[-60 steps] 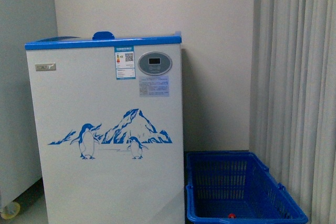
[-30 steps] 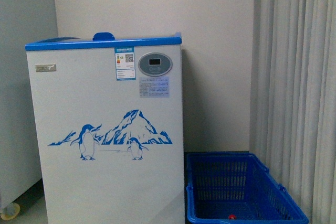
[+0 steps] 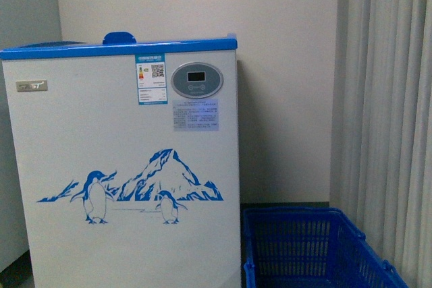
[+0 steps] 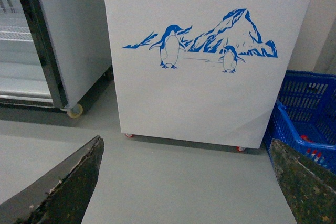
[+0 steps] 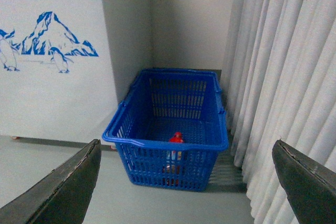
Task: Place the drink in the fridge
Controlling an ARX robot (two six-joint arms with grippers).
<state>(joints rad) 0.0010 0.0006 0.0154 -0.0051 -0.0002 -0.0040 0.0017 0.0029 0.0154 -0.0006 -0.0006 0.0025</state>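
**Pre-grasp: both grippers empty, drink in basket**

My left gripper (image 4: pixel 186 192) and right gripper (image 5: pixel 184 187) are spread wide and hold nothing, ready for a pick. The drink (image 5: pixel 177 141) stands upright inside the blue basket (image 5: pixel 157 144), on the floor just beside the fridge (image 3: pixel 121 139). I can see the lids.

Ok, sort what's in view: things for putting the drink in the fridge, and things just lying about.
For the job: drink, standing inside the blue basket; fridge with the penguin picture.
Just lying about: curtain; neighbouring white cabinet; the blue basket, apart from holding the drink.
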